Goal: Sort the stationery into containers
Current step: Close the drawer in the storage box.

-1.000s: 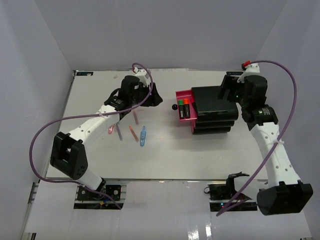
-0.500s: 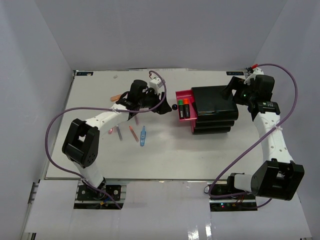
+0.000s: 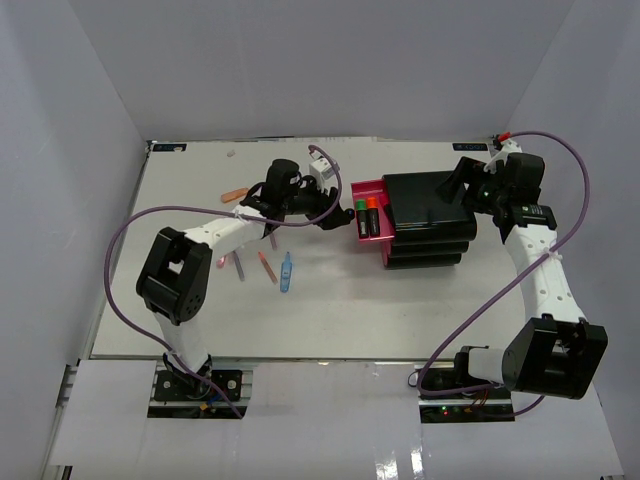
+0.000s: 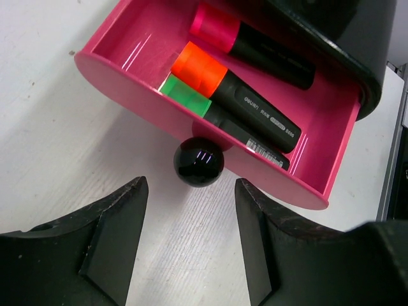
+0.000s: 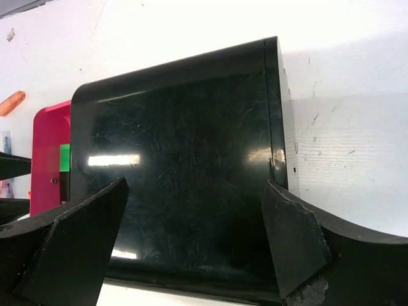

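Note:
The top magenta drawer (image 4: 115,67) of the black cabinet (image 3: 430,220) is pulled out to the left. In it lie three black highlighters with a pink cap (image 4: 220,25), an orange cap (image 4: 204,69) and a green cap (image 4: 185,92). My left gripper (image 4: 191,186) is open, and the drawer's round black knob (image 4: 199,161) sits just beyond its fingertips. From the top view the left gripper (image 3: 335,212) is just left of the drawer (image 3: 366,190). My right gripper (image 5: 194,191) is open wide over the cabinet top (image 5: 185,127); whether it touches the top is unclear.
Loose stationery lies on the table left of the cabinet: an orange pen (image 3: 232,195) farther back, a pink pen (image 3: 222,260), a grey-blue pen (image 3: 240,266), a salmon pen (image 3: 266,267) and a light-blue piece (image 3: 287,272). White walls close in the table's back and sides.
My left gripper has moved right, up to the drawer knob. The right arm has changed its pose, with its gripper still over the cabinet top.

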`<state>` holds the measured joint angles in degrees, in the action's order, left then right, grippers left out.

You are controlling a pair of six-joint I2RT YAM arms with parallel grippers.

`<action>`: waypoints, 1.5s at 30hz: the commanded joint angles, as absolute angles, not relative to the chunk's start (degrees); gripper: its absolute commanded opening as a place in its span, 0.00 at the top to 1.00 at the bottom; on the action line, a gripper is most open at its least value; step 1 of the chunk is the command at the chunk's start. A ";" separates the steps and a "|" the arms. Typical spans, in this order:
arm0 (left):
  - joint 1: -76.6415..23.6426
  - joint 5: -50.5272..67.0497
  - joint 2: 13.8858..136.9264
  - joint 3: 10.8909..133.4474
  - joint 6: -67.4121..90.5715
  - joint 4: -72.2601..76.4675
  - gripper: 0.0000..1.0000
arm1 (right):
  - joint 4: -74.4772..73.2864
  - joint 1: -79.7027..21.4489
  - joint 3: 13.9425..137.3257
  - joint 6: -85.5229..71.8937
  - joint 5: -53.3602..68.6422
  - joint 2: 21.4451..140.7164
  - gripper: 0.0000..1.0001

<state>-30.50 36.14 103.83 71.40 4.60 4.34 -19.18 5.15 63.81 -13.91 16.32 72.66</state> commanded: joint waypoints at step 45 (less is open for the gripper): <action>-34.89 39.29 109.42 82.17 2.29 4.83 0.33 | -6.77 5.45 55.90 -14.59 17.05 74.18 0.05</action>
<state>-34.02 38.57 108.68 79.13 2.94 4.12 -9.10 5.58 56.36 -13.56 14.20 74.41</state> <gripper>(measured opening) 0.667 0.950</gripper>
